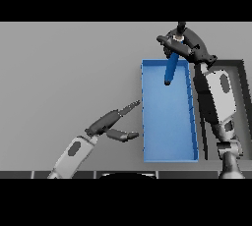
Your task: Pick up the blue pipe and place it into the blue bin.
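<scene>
The blue pipe (171, 69) hangs tilted over the far end of the blue bin (145, 122), its lower end pointing down into the bin. My right hand (183, 42) is above the bin's far edge with its fingers curled round the pipe's upper end. My left hand (110, 124) is low over the table just left of the bin, fingers straight and thumb spread, holding nothing.
A dark open box (242, 102) stands directly right of the bin; my right forearm (216, 97) crosses over its left side. The grey table (64, 72) stretches out to the left of the bin.
</scene>
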`<state>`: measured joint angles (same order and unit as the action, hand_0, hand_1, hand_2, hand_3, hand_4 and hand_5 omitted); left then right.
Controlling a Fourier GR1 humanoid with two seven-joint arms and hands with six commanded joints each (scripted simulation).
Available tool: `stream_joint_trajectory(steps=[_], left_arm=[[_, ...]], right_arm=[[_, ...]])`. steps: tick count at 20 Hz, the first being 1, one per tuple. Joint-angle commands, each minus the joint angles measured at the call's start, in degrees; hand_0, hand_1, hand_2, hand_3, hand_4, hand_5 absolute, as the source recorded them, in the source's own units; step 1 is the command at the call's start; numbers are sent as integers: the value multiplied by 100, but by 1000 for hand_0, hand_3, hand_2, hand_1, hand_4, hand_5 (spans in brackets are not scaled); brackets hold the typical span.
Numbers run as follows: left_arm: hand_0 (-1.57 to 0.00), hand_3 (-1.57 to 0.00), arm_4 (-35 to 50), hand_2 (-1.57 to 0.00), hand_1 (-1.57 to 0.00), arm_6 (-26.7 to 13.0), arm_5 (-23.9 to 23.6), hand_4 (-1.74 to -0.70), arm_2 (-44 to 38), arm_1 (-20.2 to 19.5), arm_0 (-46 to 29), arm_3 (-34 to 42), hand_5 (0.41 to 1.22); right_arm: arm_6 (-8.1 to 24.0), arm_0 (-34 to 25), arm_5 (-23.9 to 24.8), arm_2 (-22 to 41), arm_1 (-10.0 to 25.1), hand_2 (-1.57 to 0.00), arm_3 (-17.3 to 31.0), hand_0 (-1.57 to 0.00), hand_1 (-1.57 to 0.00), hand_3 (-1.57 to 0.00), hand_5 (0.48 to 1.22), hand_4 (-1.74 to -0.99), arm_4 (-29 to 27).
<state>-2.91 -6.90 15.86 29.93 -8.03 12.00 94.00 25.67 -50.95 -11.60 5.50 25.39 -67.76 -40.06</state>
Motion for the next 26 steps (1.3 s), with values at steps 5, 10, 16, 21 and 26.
stream_joint_trajectory(steps=[5,10,16,21,26], left_arm=[[1,1,48,1,1,43,18,-874,-27,10,36,12,479],[1,1,20,1,1,21,9,-883,13,20,-31,-5,479],[1,1,73,1,1,-1,48,-880,-15,16,36,5,495],[1,1,14,1,1,-14,3,-879,-17,33,55,-65,493],[1,1,-5,1,1,119,12,-879,-10,-14,-13,-37,483]], right_arm=[[666,683,598,225,82,-1571,-74,-1571,-1571,-1571,1221,-1499,256],[926,1323,988,921,479,-1571,-148,-1571,-1571,-681,1221,-1642,188],[927,959,1766,3066,1432,-744,559,-804,-775,-491,1114,-1385,-1686],[765,607,1181,4048,1805,-243,402,-263,-253,-160,1013,-1202,-1731],[724,416,949,4335,1761,-79,600,-85,-82,-52,853,-1133,-1265]])
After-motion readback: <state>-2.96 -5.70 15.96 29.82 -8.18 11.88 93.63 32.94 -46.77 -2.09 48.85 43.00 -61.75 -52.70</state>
